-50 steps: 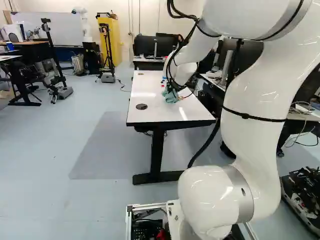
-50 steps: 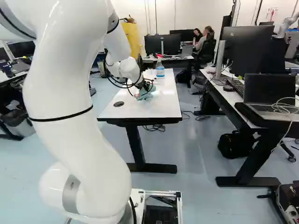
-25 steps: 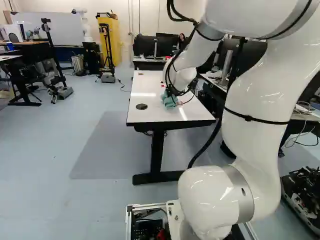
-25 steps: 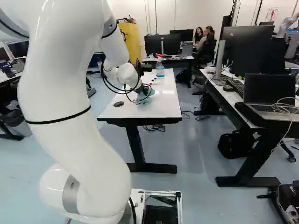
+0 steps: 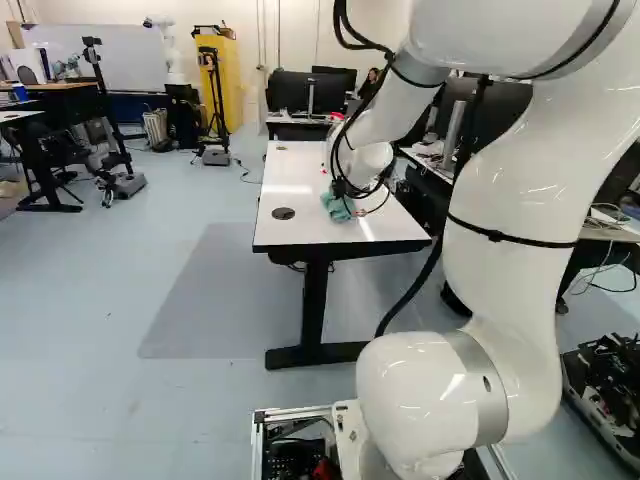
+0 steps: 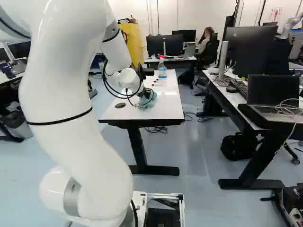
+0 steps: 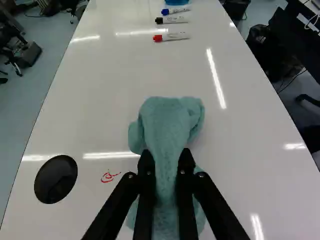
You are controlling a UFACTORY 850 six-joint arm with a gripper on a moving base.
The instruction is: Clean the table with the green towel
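The left base view is looking ahead and slightly down from behind the smooth white jointed arm, on its left; the right base view is facing likewise from its right. Both are taking in the long white-topped, black-legged desk farther off and the flat black monitors beyond. The wrist view is peering forward and down at the desk's top from much nearer.
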